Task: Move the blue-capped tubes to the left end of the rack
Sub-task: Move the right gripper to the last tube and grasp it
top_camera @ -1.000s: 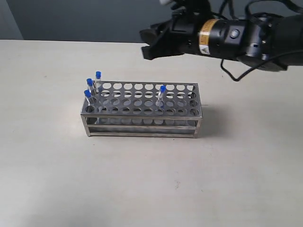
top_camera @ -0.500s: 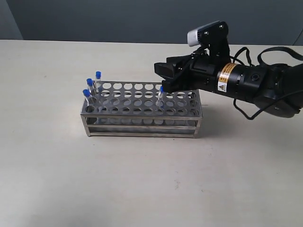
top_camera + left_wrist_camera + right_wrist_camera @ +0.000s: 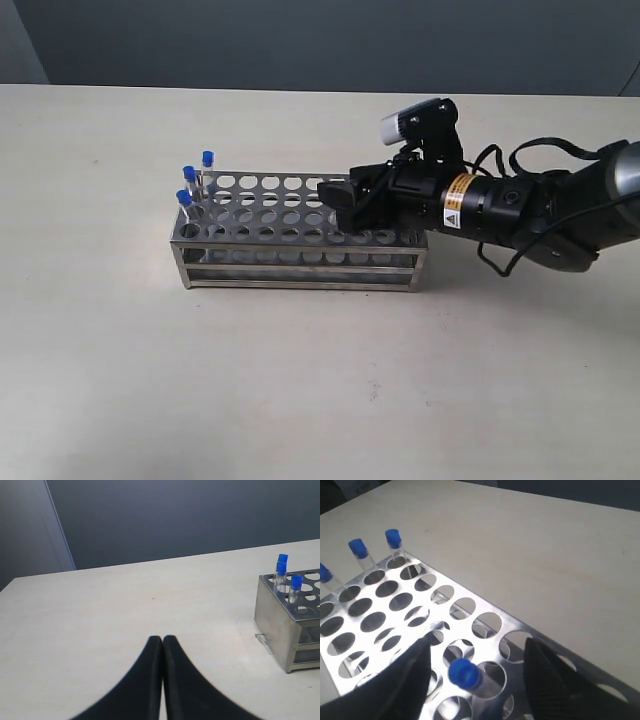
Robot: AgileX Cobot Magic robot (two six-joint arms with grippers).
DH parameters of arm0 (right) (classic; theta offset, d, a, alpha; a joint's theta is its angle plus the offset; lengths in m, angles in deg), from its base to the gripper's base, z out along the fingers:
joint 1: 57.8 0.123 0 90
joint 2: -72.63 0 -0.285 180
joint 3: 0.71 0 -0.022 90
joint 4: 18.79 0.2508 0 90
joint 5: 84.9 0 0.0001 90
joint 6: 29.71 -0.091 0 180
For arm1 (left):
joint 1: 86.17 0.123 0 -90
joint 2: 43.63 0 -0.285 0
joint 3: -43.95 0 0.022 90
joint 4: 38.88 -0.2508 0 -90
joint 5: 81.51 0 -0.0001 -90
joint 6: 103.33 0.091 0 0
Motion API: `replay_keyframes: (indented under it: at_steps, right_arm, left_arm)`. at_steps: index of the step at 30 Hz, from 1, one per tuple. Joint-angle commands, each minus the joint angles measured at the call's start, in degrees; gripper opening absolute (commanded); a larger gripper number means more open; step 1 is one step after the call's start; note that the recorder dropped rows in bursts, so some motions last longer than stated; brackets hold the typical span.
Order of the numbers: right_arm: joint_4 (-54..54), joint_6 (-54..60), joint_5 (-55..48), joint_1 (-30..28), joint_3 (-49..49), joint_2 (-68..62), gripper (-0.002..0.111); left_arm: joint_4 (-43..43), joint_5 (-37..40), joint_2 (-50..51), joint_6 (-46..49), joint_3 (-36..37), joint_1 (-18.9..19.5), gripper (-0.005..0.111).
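Observation:
The metal rack [image 3: 300,262] stands mid-table. Three blue-capped tubes [image 3: 189,176] stand upright in holes at its left end, also seen in the left wrist view [image 3: 281,571] and the right wrist view [image 3: 359,550]. A fourth blue-capped tube [image 3: 464,673] stands alone toward the rack's right part, hidden by the arm in the exterior view. My right gripper [image 3: 336,200] [image 3: 476,645] hangs low over the rack [image 3: 517,627], open, one finger on each side of that tube's cap without touching it. My left gripper [image 3: 162,639] is shut and empty, off the rack's [image 3: 280,625] left end.
The pale table [image 3: 300,400] stretches all round the rack. The right arm's black body [image 3: 500,205] with its cables lies low over the table to the rack's right. A dark wall [image 3: 300,40] backs the far edge.
The right arm has come down from high behind the rack. Its gripper now sits over the lone tube, which it hides in the exterior view.

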State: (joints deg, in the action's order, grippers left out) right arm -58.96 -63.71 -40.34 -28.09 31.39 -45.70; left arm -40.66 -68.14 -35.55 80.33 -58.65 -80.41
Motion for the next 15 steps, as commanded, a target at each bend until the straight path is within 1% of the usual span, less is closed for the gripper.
replay_keyframes:
  at_steps: [1,7,11,12,15]
  right_arm:
    - [0.4,0.42,0.63,-0.29,0.25,-1.34,0.047]
    - [0.4,0.42,0.62,-0.29,0.25,-2.83,0.023]
    - [0.4,0.42,1.42,-0.29,0.25,-2.83,0.002]
    - [0.4,0.42,1.7,-0.29,0.25,-2.83,-0.001]
    - [0.18,-0.05,2.76,-0.29,0.25,-2.21,-0.001]
  left_arm:
    - [0.01,-0.13,-0.3,-0.03,-0.18,-0.13,0.001]
    - [0.01,-0.13,-0.3,-0.03,-0.18,-0.13,0.001]
    - [0.01,-0.13,-0.3,-0.03,-0.18,-0.13,0.001]
    - [0.01,-0.13,-0.3,-0.03,-0.18,-0.13,0.001]
    - [0.01,-0.13,-0.3,-0.03,-0.18,-0.13,0.001]
